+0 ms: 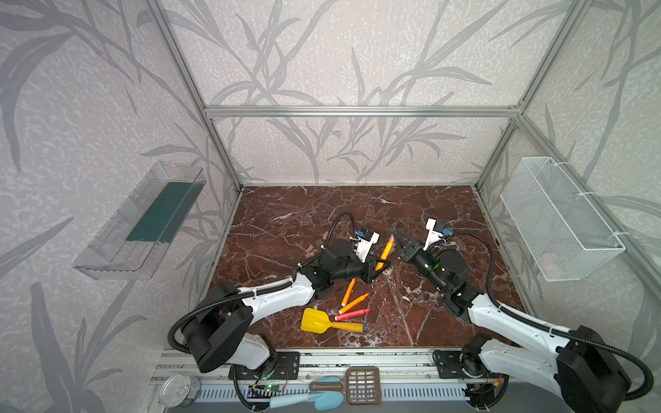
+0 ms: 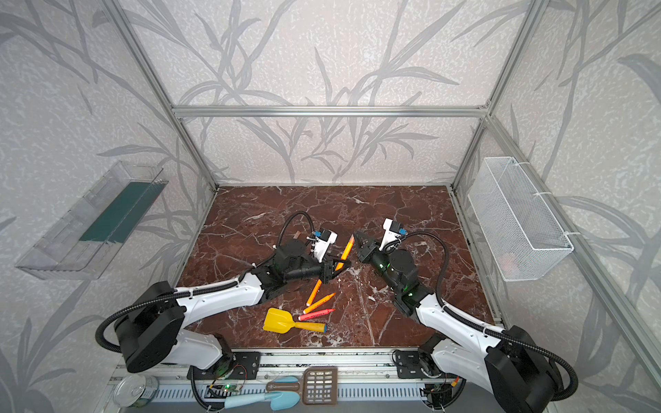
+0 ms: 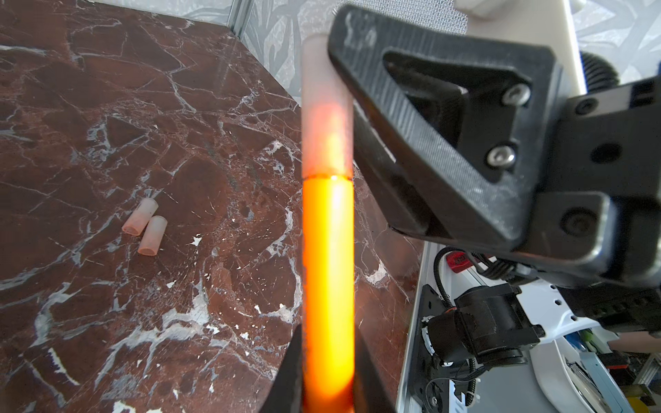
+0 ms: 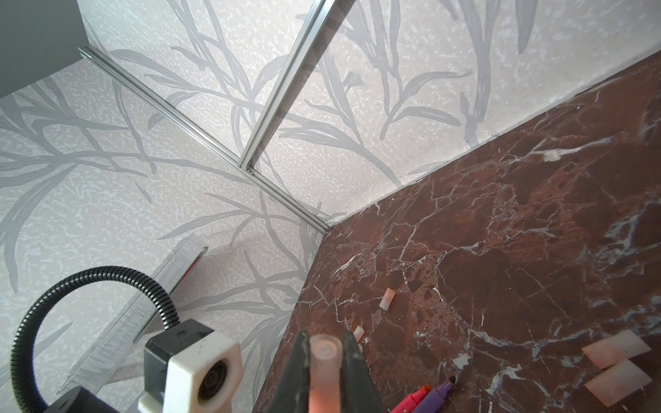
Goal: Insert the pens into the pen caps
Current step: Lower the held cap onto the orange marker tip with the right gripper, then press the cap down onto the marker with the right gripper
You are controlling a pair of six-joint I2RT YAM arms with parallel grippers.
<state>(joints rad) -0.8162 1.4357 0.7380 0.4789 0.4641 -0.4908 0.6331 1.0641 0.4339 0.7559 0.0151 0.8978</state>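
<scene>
Pens point(image 1: 348, 291), three orange, two pink-red point(image 1: 352, 314), one purple point(image 4: 441, 389); shovel point(image 1: 314, 321), one

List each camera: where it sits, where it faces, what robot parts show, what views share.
Top views: high at the front, looking down and back; left arm, right arm, left gripper, right gripper.
Left wrist: on the left arm, along the slim orange marker pen; own fingertips.
Right wrist: on the right arm, across the red marble tabletop; own fingertips.
Shared: both wrist views show the pale translucent pen cap.
</scene>
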